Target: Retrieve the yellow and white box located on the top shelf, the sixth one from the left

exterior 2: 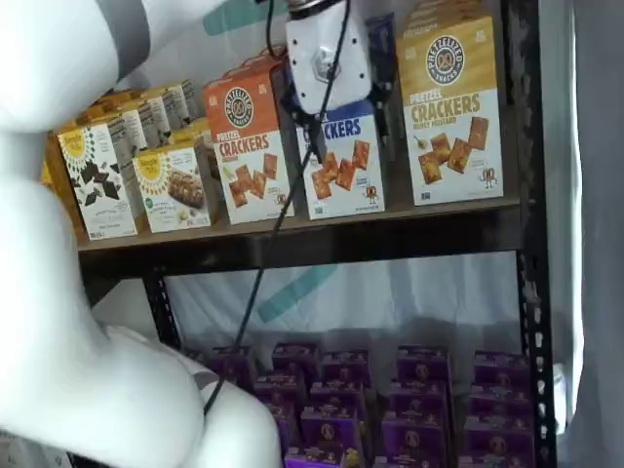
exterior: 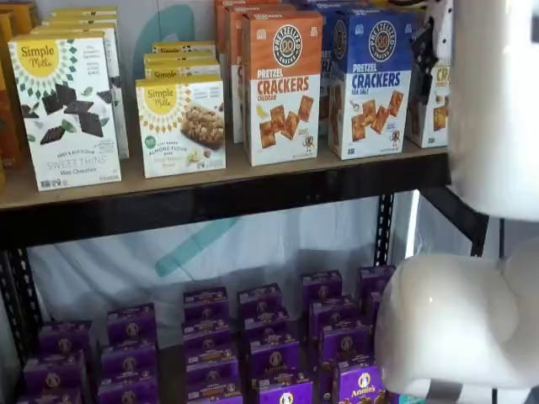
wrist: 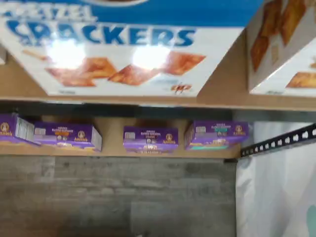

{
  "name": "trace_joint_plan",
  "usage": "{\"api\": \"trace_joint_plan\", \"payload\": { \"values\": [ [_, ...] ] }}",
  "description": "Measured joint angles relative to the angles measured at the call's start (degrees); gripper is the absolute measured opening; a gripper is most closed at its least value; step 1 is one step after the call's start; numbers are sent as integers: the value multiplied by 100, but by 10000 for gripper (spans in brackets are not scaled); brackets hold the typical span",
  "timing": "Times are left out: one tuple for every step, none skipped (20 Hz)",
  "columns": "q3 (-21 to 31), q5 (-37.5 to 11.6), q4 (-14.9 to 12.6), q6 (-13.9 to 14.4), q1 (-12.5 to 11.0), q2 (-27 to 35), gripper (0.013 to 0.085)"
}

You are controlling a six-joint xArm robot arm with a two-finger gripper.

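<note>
Upright cardboard yellow and white box (exterior 2: 450,109), yellow top, white base picturing orange-brown crackers, on the tan wooden top shelf (exterior 2: 292,226), right of blue-and-white box (exterior 2: 346,161), white-bodied gripper (exterior 2: 310,132) fronting that blue box, fingers spread, empty.

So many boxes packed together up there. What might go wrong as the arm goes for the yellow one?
The claw hangs in front of the blue Pretzel Crackers box, not the yellow and white box beside it, so it might take the wrong one. The boxes stand close on the top shelf; a sideways move may knock the blue box over. The cable could snag a box.
</note>
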Motion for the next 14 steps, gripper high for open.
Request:
{"api": "trace_joint_plan", "payload": {
  "values": [
    [-18, -88, 55, -95, -106, 54, 850],
    [-28, -170, 72, -158, -172, 91, 850],
    [-47, -246, 89, -226, -243, 135, 850],
    [-79, -336, 129, -321, -343, 195, 850],
    [-116, -389, 178, -402, -433, 253, 850],
    [-193, -420, 255, -515, -552, 344, 850],
    [-282, -463, 315, -632, -672, 447, 850],
    [-330, -496, 342, -692, -737, 502, 850],
    [-388, -536, 378, -761, -807, 563, 850],
    [-453, -567, 415, -825, -876, 629, 850],
    [-521, -581, 452, -882, -936, 692, 850],
    [-589, -585, 496, -937, -994, 753, 850],
    [-663, -582, 539, -989, -1048, 814, 850],
    [-729, -570, 570, -1028, -1091, 866, 850]
  ]
}}
